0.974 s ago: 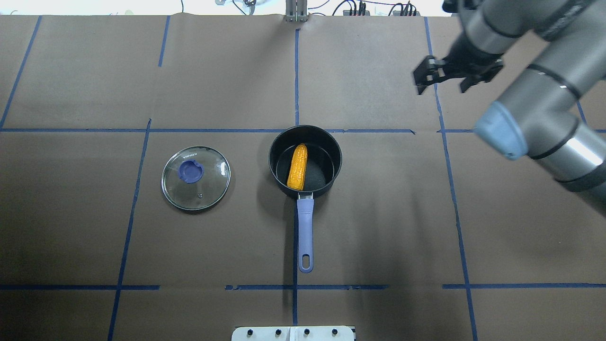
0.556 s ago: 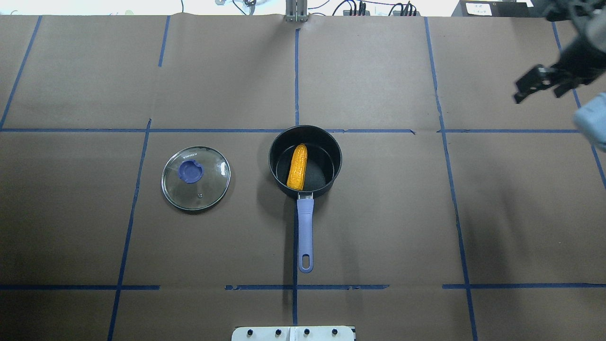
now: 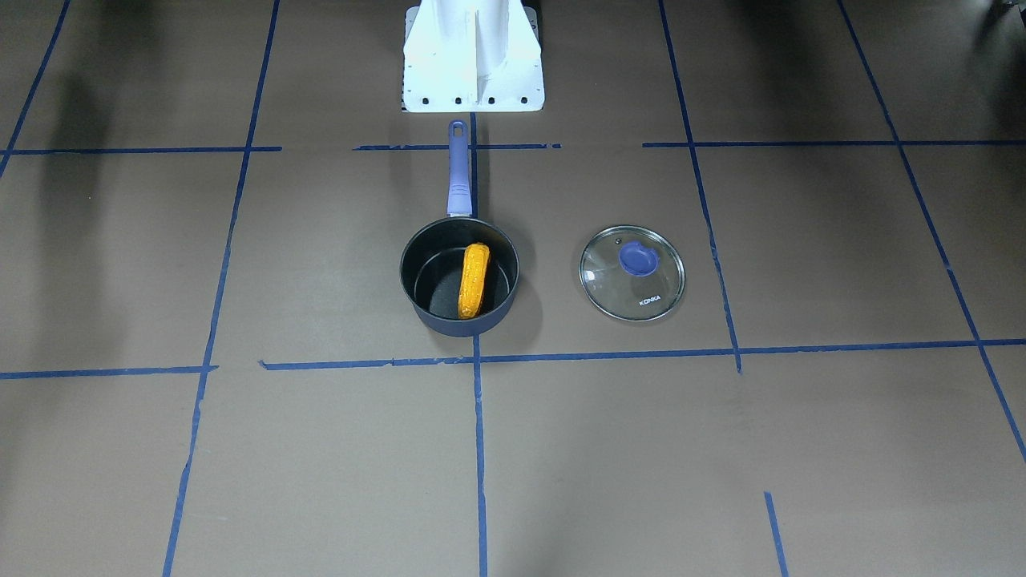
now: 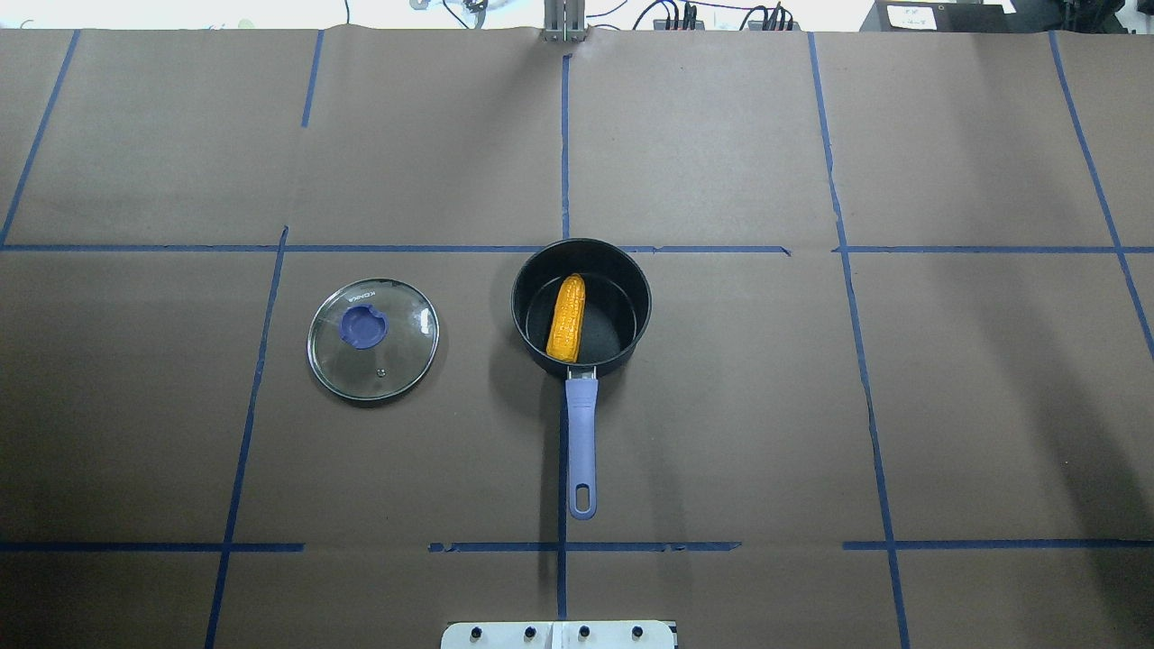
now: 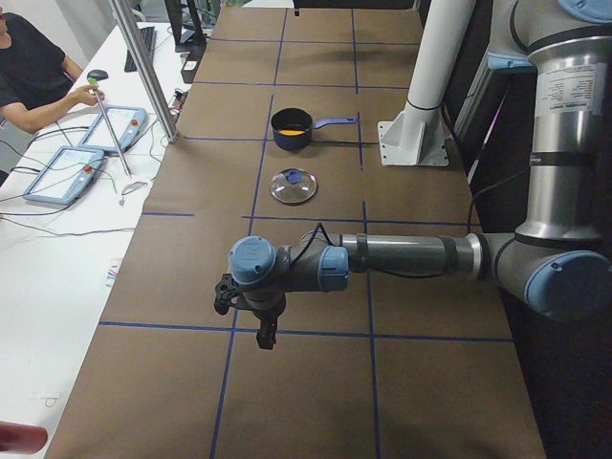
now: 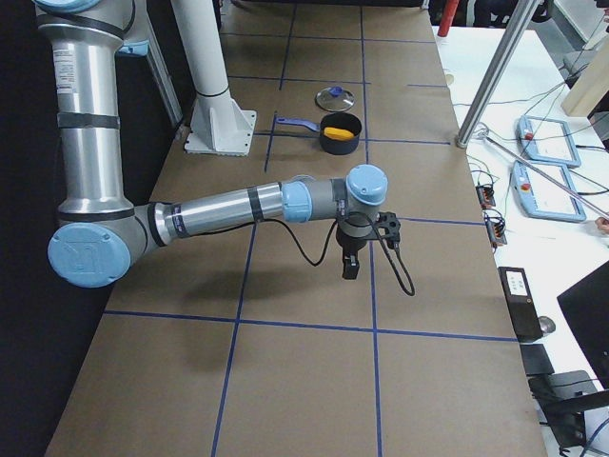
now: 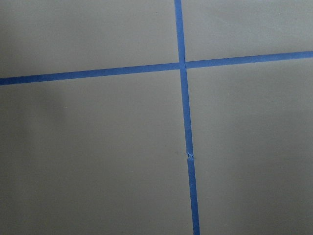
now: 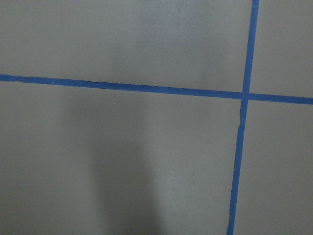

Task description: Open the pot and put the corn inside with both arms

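The dark navy pot (image 4: 642,281) stands uncovered at the table's middle, its purple-blue handle (image 4: 581,433) pointing toward the robot base. The yellow-orange corn (image 4: 566,318) lies inside it, also in the front view (image 3: 473,280). Neither arm shows in the overhead or front view. My left gripper (image 5: 260,330) hangs over bare table far from the pot, in the left side view only. My right gripper (image 6: 350,267) hangs over bare table at the other end, in the right side view and just at the top edge of the left one. I cannot tell whether either is open or shut.
The round glass lid (image 4: 372,338) with a blue knob lies flat on the table left of the pot, apart from it. The white robot base (image 3: 473,56) stands behind the handle. Operators' tablets (image 5: 67,172) lie on a white bench beyond the table.
My right arm and gripper have swung right and left the overhead view. The pot, the corn and the lid have not moved.
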Robot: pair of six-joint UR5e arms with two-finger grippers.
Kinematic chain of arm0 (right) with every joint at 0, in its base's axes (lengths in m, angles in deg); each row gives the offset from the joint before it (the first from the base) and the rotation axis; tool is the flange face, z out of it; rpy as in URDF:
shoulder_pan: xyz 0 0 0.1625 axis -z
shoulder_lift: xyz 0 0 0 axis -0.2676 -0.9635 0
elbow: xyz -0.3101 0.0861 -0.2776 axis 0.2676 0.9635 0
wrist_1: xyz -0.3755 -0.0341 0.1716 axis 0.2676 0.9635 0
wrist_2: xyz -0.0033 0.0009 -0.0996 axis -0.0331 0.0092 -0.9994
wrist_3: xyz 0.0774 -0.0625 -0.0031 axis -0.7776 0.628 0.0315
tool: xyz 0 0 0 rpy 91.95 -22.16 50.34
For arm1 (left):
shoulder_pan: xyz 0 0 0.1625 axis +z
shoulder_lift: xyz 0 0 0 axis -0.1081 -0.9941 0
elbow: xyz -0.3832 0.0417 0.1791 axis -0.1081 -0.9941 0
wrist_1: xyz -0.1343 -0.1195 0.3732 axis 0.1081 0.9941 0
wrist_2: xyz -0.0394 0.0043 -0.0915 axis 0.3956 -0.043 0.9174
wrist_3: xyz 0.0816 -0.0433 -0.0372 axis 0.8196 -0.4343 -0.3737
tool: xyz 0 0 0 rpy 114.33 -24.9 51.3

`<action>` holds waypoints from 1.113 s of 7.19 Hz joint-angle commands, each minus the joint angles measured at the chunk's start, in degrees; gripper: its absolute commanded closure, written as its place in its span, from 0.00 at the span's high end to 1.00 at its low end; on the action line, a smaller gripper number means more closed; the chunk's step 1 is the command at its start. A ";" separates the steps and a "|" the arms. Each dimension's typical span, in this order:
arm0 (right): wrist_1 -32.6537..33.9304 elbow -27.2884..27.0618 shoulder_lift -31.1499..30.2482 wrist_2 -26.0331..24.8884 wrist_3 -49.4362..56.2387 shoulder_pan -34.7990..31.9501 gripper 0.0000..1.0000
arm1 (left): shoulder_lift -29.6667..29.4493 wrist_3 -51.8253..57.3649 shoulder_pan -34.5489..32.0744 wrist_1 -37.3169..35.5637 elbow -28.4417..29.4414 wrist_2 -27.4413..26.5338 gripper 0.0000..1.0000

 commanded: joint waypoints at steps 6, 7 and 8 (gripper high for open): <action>-6.26 6.56 -5.77 3.83 10.34 -7.71 1.00 | -0.36 0.00 0.01 0.07 0.00 -0.09 1.00; -7.08 7.52 -6.13 3.66 10.52 -7.88 1.00 | -0.53 0.00 0.01 -0.02 -0.18 -0.09 1.00; -7.09 8.05 -6.14 3.48 10.52 -8.23 1.00 | -0.53 0.00 0.01 -0.02 -0.18 -0.09 1.00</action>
